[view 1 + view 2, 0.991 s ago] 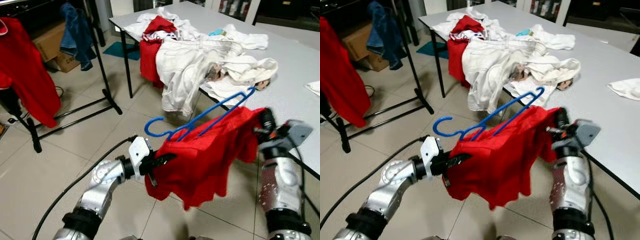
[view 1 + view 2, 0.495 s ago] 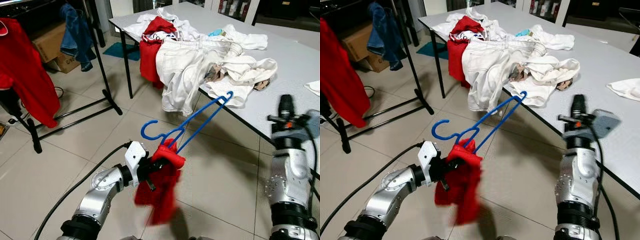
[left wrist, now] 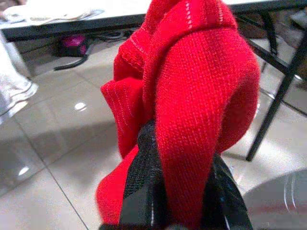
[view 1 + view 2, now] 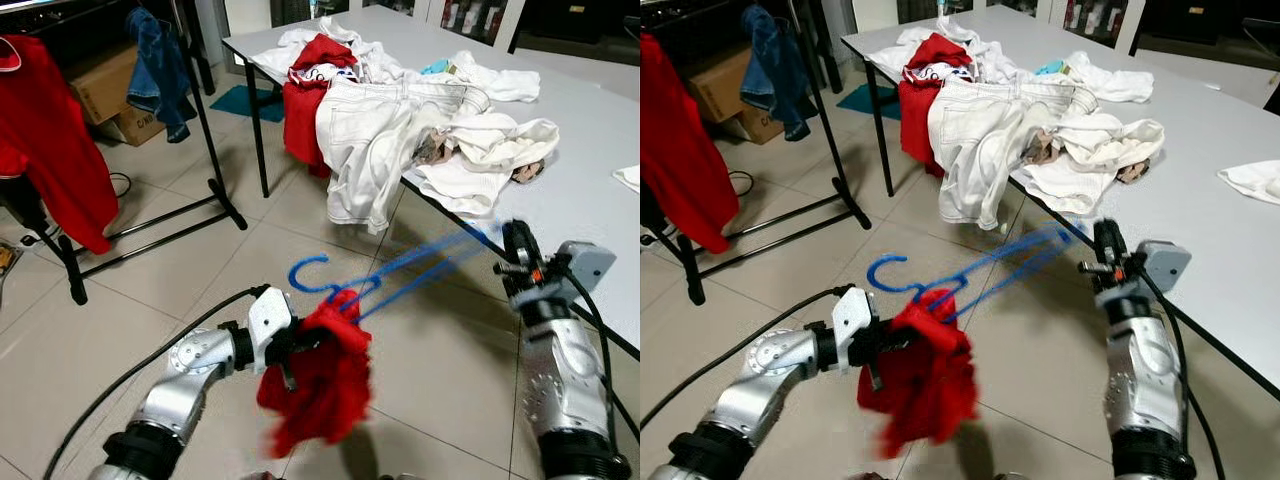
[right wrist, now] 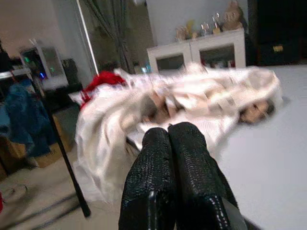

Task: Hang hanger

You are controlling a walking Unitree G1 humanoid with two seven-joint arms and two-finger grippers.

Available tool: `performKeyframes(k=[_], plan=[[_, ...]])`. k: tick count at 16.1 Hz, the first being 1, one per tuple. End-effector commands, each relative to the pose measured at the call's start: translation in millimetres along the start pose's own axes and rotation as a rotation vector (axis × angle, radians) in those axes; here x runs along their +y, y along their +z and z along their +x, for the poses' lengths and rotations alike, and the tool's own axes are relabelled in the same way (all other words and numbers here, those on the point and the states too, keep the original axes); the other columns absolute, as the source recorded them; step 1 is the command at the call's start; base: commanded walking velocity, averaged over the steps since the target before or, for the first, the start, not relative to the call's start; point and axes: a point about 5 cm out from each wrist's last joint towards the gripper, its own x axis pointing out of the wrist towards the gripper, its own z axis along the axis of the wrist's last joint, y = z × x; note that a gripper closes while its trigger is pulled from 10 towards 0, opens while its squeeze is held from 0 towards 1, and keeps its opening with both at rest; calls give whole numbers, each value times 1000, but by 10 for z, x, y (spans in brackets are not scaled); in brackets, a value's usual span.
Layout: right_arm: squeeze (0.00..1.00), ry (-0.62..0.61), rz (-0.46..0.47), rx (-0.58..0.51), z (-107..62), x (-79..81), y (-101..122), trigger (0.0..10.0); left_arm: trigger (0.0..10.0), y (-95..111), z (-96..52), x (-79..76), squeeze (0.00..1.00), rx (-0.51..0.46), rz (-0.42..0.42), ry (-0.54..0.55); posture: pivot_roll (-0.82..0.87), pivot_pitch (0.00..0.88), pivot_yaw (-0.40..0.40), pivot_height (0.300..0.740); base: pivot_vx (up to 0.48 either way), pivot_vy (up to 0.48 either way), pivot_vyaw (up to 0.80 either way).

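The left gripper [image 4: 292, 345] sits low in the head view, at about seven o'clock from the centre, clenched on a bunched red garment [image 4: 322, 385] that droops below it over the tiled floor [image 4: 150, 290]. In the left wrist view the cloth [image 3: 192, 96] wraps over and between the black fingers [image 3: 141, 191], so the grasp is plain. The blue hanger [image 4: 360, 280] rides on top of that bundle: its hook [image 4: 305, 272] curls up at the gripper end, and its long bars run out toward three o'clock, blurred, their far tips ending just beside the right gripper [image 4: 517, 245]. Whether those tips touch it I cannot tell.

The right gripper points roughly level near the edge of the grey table [image 4: 600, 130], at about four o'clock. Its two fingers [image 5: 168, 182] are pressed flat together with nothing between them — clenched on air.

On the table, toward twelve o'clock, lies a heap of clothes: white jeans [image 4: 375, 135] spilling over the edge, a red top [image 4: 305, 105] hanging beside them, and white shirts [image 4: 490, 145] further in. Off at ten o'clock stands a black rack [image 4: 205, 130] with a denim jacket [image 4: 160, 65] on it, and a red shirt [image 4: 50, 140] hangs at nine o'clock — well apart from the hanger. A cardboard box [image 4: 105, 90] rests on the floor behind the rack.
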Motion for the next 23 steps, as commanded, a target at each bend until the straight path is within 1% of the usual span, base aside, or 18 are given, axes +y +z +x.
performKeyframes(k=[1,3,4,5,6,7,8,9,10,12,13,15,16,18,19,20,21,23], plan=[[682,-3,-11,73,-71,-57,-102,10000,10000,198,2,85,0,-37,88,-30,-140,0,50,740,0,0,0],[1000,6,-46,167,-178,-151,-245,10000,10000,341,-65,163,0,-49,140,-71,-125,0,38,740,0,0,0],[1000,-1,-61,193,-205,-181,-284,10000,10000,373,-83,183,0,-49,153,-80,-125,0,38,740,0,0,0],[1000,-14,-93,249,-253,-236,-360,10000,10000,426,-113,216,0,-48,180,-93,-118,0,33,740,0,0,0],[1000,-24,-141,302,-308,-284,-432,10000,10000,480,-150,247,0,-44,206,-109,-118,0,33,740,0,0,0],[588,-30,-155,357,-376,-317,-513,10000,10000,533,-193,272,0,-42,221,-126,-115,0,32,740,0,0,0],[0,-33,-152,415,-447,-340,-600,10000,10000,580,-226,291,0,-41,233,-144,-115,0,32,740,0,0,0],[0,-33,-148,436,-477,-348,-635,10000,10000,597,-237,299,0,-40,238,-150,-115,0,32,740,0,0,0],[0,-6,-91,549,-622,-349,-805,10000,10000,664,-266,338,0,-33,255,-170,-111,0,30,740,0,0,0],[0,60,-38,648,-789,-303,-956,10000,10000,722,-291,389,0,-27,273,-179,-111,0,30,740,0,0,0],[12,79,-17,673,-843,-287,-995,10000,10000,742,-299,412,0,-26,278,-177,-111,0,30,740,0,0,0],[12,181,44,753,-1026,-190,-1114,10000,10000,851,-317,494,0,-36,303,-167,-114,0,32,740,0,0,0],[12,210,52,764,-1052,-156,-1133,10000,10000,878,-316,510,0,-40,309,-165,-115,0,32,740,0,0,0],[4,310,97,758,-1050,-9,-1152,10000,10000,928,-303,538,0,-53,322,-165,-123,0,37,740,0,0,0],[4,400,167,732,-990,157,-1135,10000,10000,953,-264,554,0,-64,334,-162,-129,0,40,740,0,0,0],[12,439,184,729,-975,220,-1130,10000,10000,963,-243,564,0,-71,336,-156,-133,0,41,740,0,0,0],[0,521,187,727,-944,369,-1138,10000,10000,989,-191,579,0,-89,337,-145,-133,0,41,740,0,0,0],[0,528,129,712,-828,492,-1172,10000,10000,1022,-125,575,0,-117,333,-137,-132,0,41,740,0,0,0]])
